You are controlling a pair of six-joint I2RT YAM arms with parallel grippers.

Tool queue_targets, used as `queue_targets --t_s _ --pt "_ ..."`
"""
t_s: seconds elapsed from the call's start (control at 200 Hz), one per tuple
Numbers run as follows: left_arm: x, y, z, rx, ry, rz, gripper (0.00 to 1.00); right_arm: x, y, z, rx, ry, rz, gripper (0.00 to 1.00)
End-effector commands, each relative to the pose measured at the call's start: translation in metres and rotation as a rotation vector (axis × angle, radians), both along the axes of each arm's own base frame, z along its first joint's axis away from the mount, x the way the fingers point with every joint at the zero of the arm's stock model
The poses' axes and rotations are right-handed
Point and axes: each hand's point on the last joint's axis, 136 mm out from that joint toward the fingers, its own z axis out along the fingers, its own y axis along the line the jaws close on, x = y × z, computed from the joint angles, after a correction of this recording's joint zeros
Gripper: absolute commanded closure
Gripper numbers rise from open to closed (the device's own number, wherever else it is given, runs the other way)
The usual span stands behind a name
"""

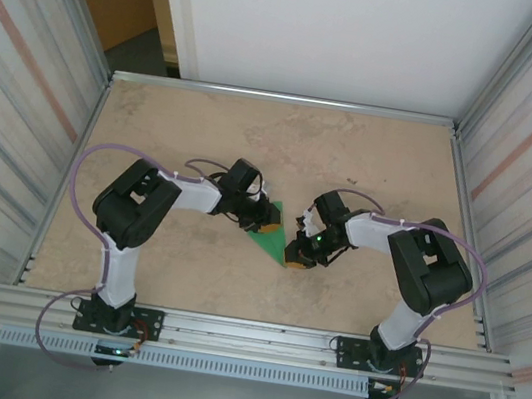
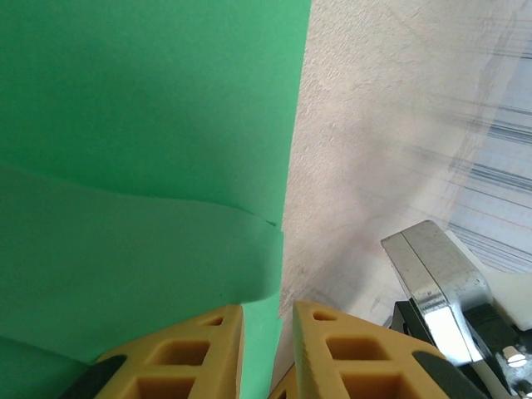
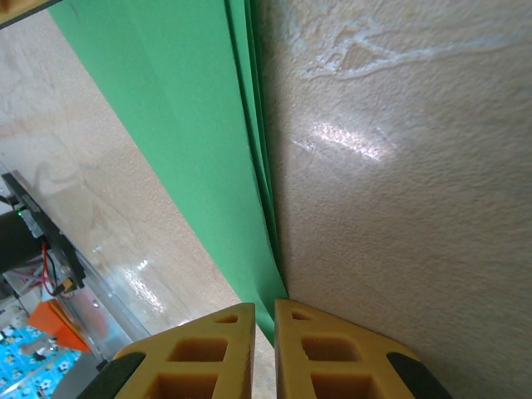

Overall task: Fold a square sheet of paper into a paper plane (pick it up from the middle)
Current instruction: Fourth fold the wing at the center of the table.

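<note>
The green sheet of paper point(image 1: 271, 237) is folded into a small triangle at mid-table, between my two grippers. My left gripper point(image 1: 268, 222) sits at its upper left edge. In the left wrist view the paper point(image 2: 141, 125) shows a folded flap, and its right edge runs down between the yellow fingers point(image 2: 199, 353) of the left gripper point(image 2: 268, 309), which is part open. My right gripper point(image 1: 295, 256) is at the triangle's lower right tip. In the right wrist view the layered paper point(image 3: 183, 125) narrows to a corner pinched in the right gripper point(image 3: 264, 306).
The beige tabletop point(image 1: 256, 137) is ringed by an aluminium frame point(image 1: 282, 97) and ribbed side walls point(image 1: 19, 100). A shiny metal block point(image 2: 432, 274) sits close to the right of my left fingers. Both arm bases are bolted to the near rail point(image 1: 245, 333).
</note>
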Motion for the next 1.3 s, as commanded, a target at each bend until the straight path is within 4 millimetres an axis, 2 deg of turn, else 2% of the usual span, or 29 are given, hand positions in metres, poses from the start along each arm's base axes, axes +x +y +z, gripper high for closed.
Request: queue_targets --t_s 0.0,0.11,0.195,0.366,0.646,1.047,1.293 --pt "-0.006 0.002 0.006 -0.002 -0.004 -0.013 0.78 0.001 0.002 0.009 0.012 -0.040 0.026 0.86" --pt "-0.005 0.002 0.008 -0.003 -0.008 -0.013 0.77 0.015 -0.004 0.027 0.016 -0.125 -0.023 0.81" --pt "-0.004 0.001 0.009 -0.003 -0.012 -0.012 0.78 0.022 -0.011 0.030 0.002 -0.157 -0.054 0.77" --pt "-0.002 0.000 0.012 -0.011 -0.018 -0.011 0.77 0.017 -0.013 0.019 -0.027 -0.124 -0.038 0.75" --pt "-0.006 -0.001 0.011 -0.016 -0.010 -0.022 0.77 0.009 0.003 0.013 -0.012 -0.091 0.014 0.83" --pt "-0.004 -0.004 0.009 -0.019 -0.008 -0.027 0.78 0.006 -0.006 -0.007 -0.086 -0.047 0.002 0.90" --pt "0.011 0.007 0.016 -0.004 -0.041 -0.018 0.78 -0.001 -0.017 -0.018 -0.152 -0.024 0.014 0.90"
